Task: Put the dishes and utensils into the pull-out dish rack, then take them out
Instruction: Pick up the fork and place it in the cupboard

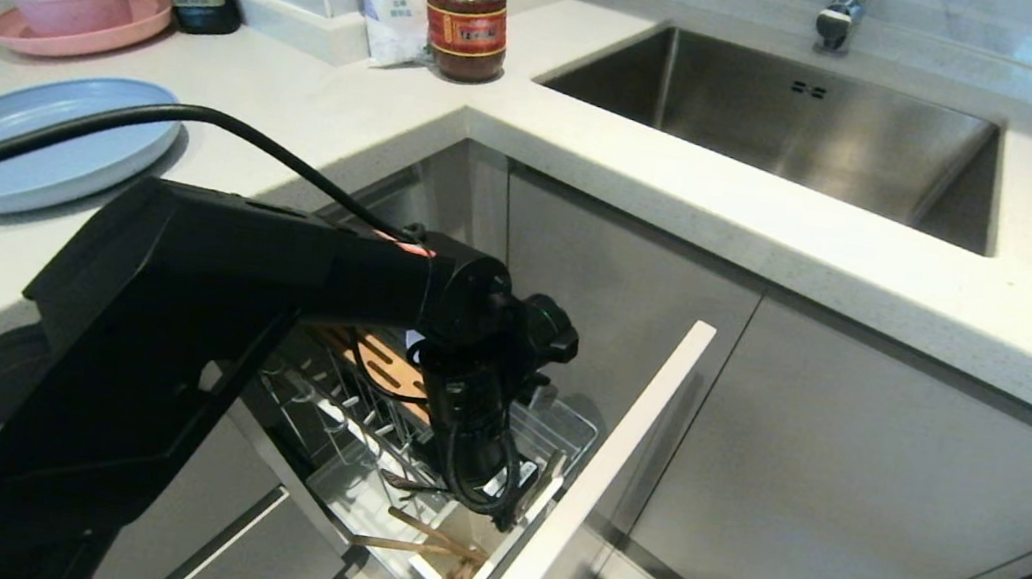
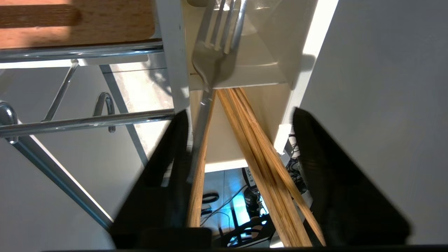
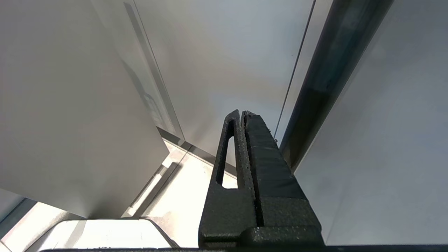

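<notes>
In the head view, the left gripper (image 1: 512, 516) was lowered over the rack (image 1: 355, 429); the plate (image 1: 33, 136) lay on the counter. In the left wrist view, spread jaws flanked the fork (image 2: 213, 59) and chopsticks (image 2: 259, 147) in the caddy (image 2: 259, 45), apparently released. The right gripper (image 3: 243, 115) was seen pressed closed. The left gripper would close again at the rack next.

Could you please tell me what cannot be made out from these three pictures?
- Small blue bowl: in no view.
- Pull-out dish rack interior: head view, hidden behind the left arm.
- Fork tine tips: left wrist view, cut off at the edge.
- Chopsticks ends: left wrist view, cut off by the edge.
</notes>
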